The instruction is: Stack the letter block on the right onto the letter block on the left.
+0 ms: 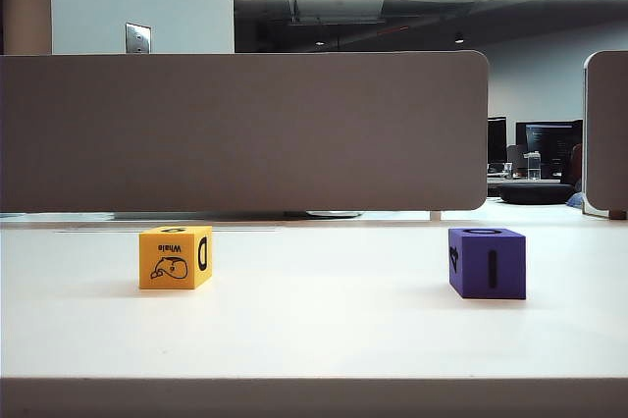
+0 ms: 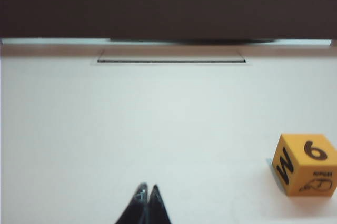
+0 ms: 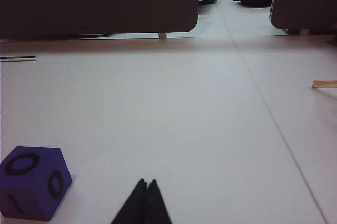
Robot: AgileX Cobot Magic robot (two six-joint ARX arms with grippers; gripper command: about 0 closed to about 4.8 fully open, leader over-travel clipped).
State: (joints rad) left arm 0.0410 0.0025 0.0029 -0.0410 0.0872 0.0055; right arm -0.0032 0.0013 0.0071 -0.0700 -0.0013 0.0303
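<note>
Two blocks, well apart: purple block [image 3: 32,182] beside right gripper [image 3: 145,183], nearer arm; yellow block [image 2: 305,164] by left gripper [image 2: 148,188]. Both grippers' jaws together, empty.

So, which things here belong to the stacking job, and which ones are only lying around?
Belong to the job:
- purple block, on the right
- yellow block, on the left

Only lying around:
- grey divider panel, behind the table
- small tan stick
</note>
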